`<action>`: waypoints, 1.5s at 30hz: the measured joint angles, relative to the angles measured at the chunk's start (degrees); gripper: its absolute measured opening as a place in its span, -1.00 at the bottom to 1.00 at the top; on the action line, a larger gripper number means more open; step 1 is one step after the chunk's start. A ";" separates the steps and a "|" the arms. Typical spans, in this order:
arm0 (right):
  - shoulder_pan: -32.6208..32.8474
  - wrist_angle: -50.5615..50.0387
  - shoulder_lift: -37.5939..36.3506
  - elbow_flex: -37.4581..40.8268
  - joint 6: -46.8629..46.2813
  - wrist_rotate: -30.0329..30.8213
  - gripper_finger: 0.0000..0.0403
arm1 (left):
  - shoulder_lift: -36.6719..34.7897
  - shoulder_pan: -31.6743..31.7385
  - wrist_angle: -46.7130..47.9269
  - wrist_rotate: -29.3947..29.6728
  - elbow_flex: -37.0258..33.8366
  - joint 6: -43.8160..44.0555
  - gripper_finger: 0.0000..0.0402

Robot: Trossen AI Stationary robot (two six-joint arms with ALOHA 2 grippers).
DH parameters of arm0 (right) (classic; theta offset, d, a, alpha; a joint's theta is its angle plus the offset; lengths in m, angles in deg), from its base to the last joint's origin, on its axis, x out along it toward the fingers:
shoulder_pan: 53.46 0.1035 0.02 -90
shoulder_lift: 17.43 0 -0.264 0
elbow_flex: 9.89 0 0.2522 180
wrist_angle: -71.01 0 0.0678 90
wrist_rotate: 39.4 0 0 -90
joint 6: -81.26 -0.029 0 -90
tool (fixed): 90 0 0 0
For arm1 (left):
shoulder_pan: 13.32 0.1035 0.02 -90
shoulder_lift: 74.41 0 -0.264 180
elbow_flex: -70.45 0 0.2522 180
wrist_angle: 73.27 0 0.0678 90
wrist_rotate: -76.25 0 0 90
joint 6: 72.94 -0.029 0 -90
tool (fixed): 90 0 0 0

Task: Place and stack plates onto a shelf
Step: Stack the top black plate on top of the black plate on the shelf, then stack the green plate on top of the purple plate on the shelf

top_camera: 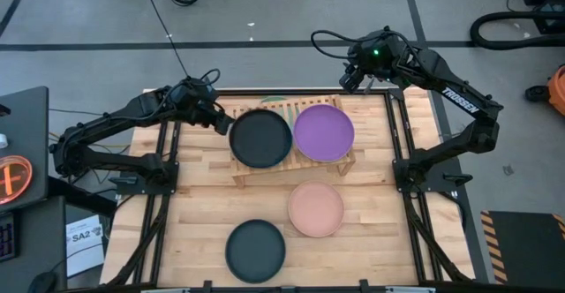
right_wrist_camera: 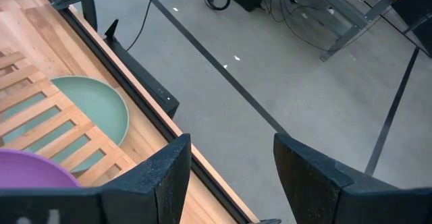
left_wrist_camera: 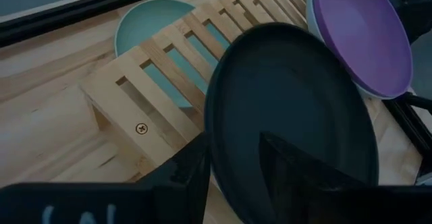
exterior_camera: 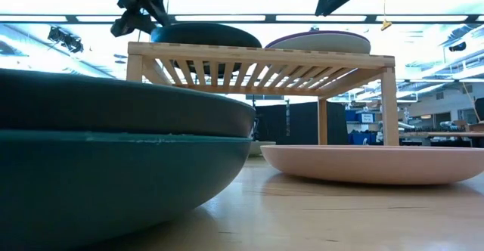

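Plates sit in several spots. On the shelf (top_camera: 287, 152), a charcoal plate (top_camera: 260, 138) lies on the left half and a purple plate (top_camera: 324, 132) on the right half, their rims almost touching. In the left wrist view the purple plate rests on a pale plate (left_wrist_camera: 312, 15) whose rim shows beneath it. A mint plate (left_wrist_camera: 150, 23) lies on the tabletop (top_camera: 203, 196) under the shelf, at its far side, seen through the slats in both wrist views.

Nearer the front of the tabletop, a pink plate (top_camera: 315, 209) lies just in front of the shelf's right half. A dark plate (top_camera: 255, 251) lies at the front edge, left of the pink one and apart from it; the low view shows it is a stack, a charcoal plate on a teal plate (exterior_camera: 113, 175).

The left claw (top_camera: 222, 121) is at the left rim of the charcoal plate on the shelf. In its wrist view its two fingers (left_wrist_camera: 196, 170) stand apart, one on each side of the rim, and not pressed on it: the claw is released.

The right claw (top_camera: 353, 77) hangs beyond the far right corner of the tabletop, over the floor, well clear of the plates. Its fingers are spread wide with nothing between them.
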 joint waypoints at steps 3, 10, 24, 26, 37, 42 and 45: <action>0.00 0.02 0.00 0.00 0.00 -0.03 0.08 | 0.00 0.04 0.00 0.08 0.00 -0.06 -0.31; 0.00 0.06 0.00 0.00 0.27 -5.93 0.08 | 0.00 0.04 -2.27 1.89 0.00 -1.76 -0.29; 0.07 6.99 0.00 3.67 5.79 -16.35 0.08 | 1.50 9.40 -20.49 1.25 0.07 -7.66 -0.29; 0.07 6.99 0.00 3.69 5.79 -16.44 0.08 | 2.83 12.30 -22.75 -2.64 0.07 -7.63 -0.29; 3.64 6.97 0.00 3.72 5.38 -23.55 0.08 | 17.58 25.57 -34.36 -20.90 0.07 -7.64 -0.29; 7.06 6.97 0.06 3.72 3.41 -23.85 0.07 | 23.03 31.81 -35.17 -25.22 0.07 -7.73 -0.29; 8.79 6.95 0.38 3.75 2.10 -23.84 0.07 | 26.50 34.52 -35.00 -27.19 0.07 -8.22 -0.29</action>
